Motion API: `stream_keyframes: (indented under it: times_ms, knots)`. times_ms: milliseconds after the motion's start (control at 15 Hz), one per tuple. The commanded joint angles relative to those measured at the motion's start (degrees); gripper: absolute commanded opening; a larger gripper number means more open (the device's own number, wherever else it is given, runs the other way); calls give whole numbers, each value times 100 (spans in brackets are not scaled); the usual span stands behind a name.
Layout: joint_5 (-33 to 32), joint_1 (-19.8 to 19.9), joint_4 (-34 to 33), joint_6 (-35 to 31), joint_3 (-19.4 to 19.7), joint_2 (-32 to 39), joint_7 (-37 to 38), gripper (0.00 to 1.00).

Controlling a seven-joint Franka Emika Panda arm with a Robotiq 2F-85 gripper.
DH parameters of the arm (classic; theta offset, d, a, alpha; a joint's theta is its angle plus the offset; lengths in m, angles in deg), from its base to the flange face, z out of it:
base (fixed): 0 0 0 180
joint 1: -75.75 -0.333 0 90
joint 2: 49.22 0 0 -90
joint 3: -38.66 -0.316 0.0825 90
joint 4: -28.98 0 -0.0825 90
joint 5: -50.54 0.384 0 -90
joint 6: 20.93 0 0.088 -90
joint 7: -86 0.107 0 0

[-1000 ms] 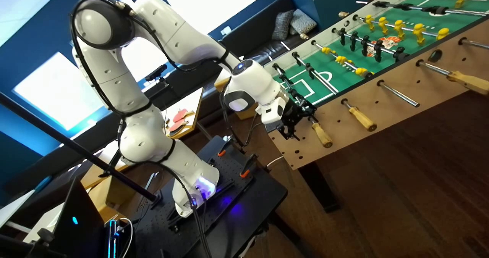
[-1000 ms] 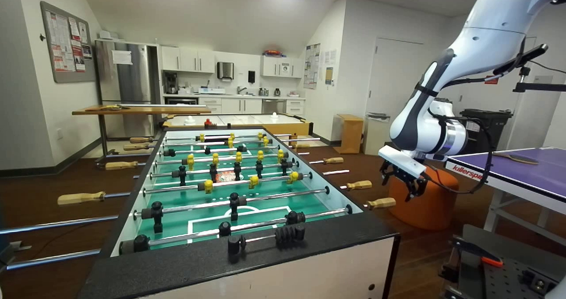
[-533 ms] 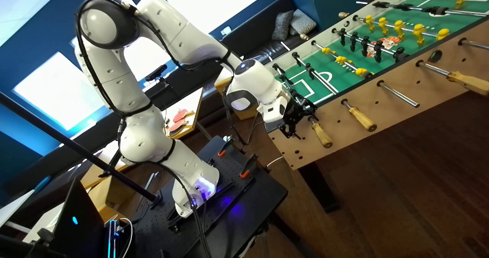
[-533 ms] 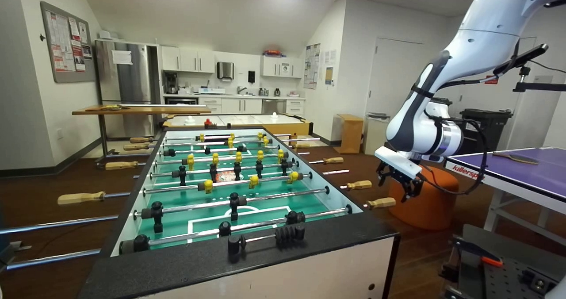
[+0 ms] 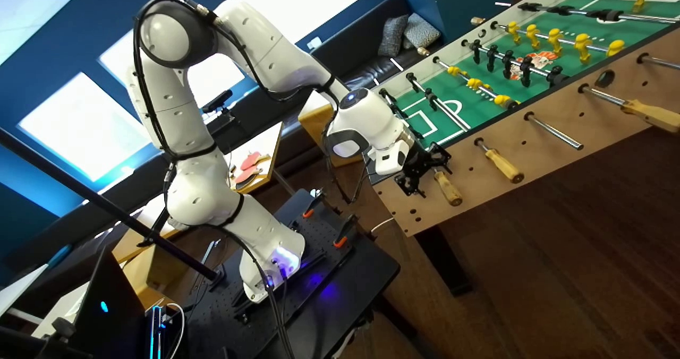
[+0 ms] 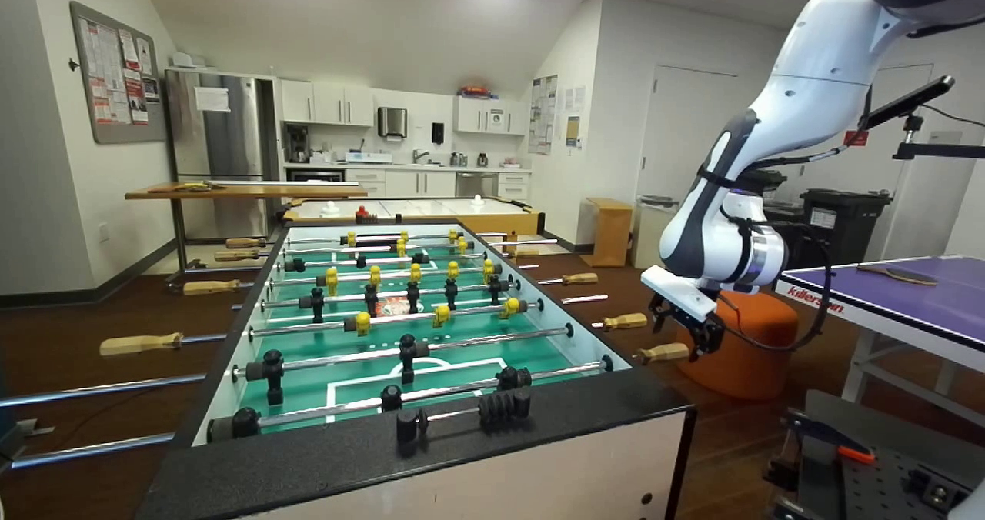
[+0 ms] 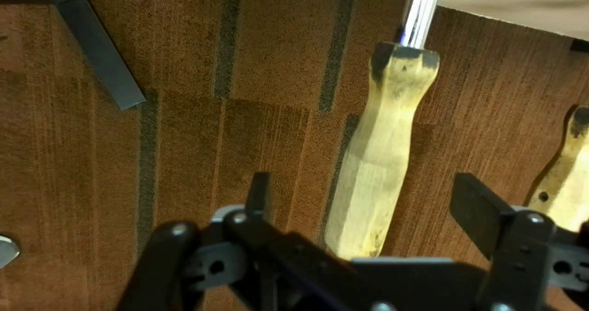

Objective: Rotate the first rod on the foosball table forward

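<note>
Your jaws stand well apart, clamped on nothing: in the wrist view the gripper (image 7: 361, 189) frames the wooden handle (image 7: 377, 164) between its fingers (image 7: 478, 205), neither seeming to touch it. How deep the handle sits between them you can't tell from this angle. That wide straddle reads as preparation for a grip, since the handle caps the end of the first rod (image 7: 419, 19) and twisting one should turn the other; the faceted wood ought to resist slipping. Beyond one finger lies the neighbouring handle (image 7: 563, 182), so watch that you don't knock it as you settle in. Farther out, in an exterior view, the rod crosses the near end of the foosball table (image 6: 608, 397), its black players (image 6: 391, 399) at a tilt hard to read. Your arm (image 5: 172, 117) is mounted on a black stand (image 5: 366, 274) near that end, presumably to bring this handle within reach; the turning, I judge, has not yet begun.
</note>
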Motion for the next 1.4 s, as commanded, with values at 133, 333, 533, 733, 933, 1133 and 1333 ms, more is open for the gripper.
stream_keyframes:
  times_ms: [133, 333, 533, 733, 933, 1133, 1333]
  knots:
    - [129, -138, -350, -266, 115, 607, 358, 100]
    - [110, -120, -465, -237, 128, 778, 432, 74]
    - [114, -121, -554, -276, 125, 844, 455, 49]
    - [103, -119, -595, -302, 121, 835, 494, 27]
    - [96, -130, -581, -268, 140, 799, 575, 16]
    - [36, -182, -527, -43, 260, 662, 513, 16]
    - [-32, -301, -626, 721, 518, 499, 386, 16]
